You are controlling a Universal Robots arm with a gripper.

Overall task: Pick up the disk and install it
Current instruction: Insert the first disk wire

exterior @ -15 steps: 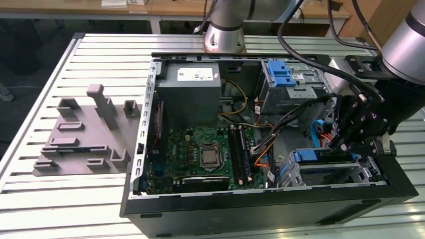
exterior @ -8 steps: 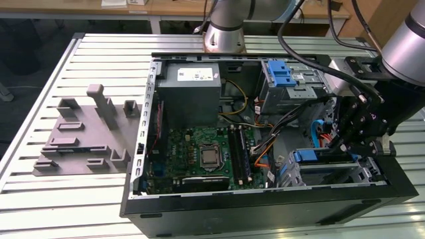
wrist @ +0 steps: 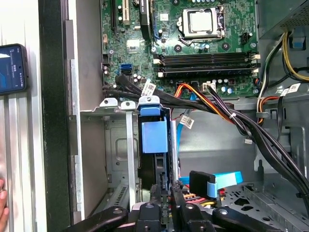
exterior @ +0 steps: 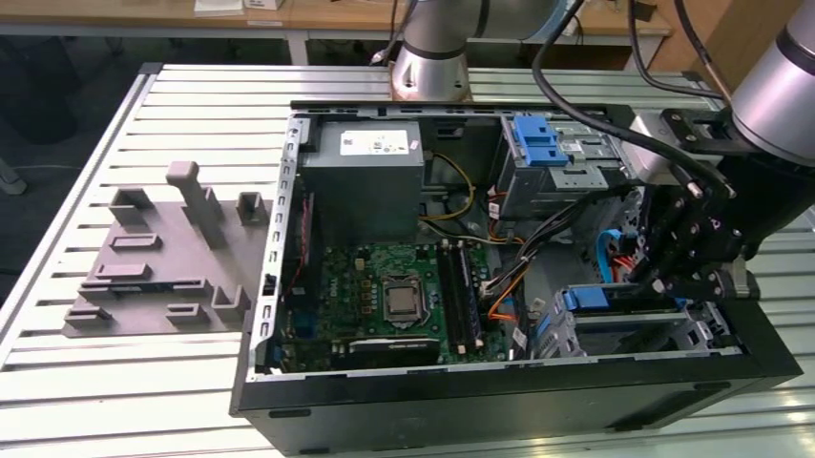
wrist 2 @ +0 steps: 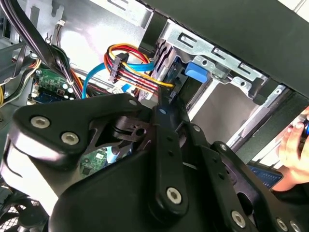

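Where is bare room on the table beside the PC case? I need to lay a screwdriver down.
The slatted table is bare in front of the grey fixture block and behind it. Inside the case, cables and the claw crowd the drive cage.

Disk [wrist: 154, 137] blue plastic rail, glossy; drive cage [wrist: 113, 159] bare matt metal.

No legible text; print on the power supply's white label [exterior: 380, 143] perhaps too small to read
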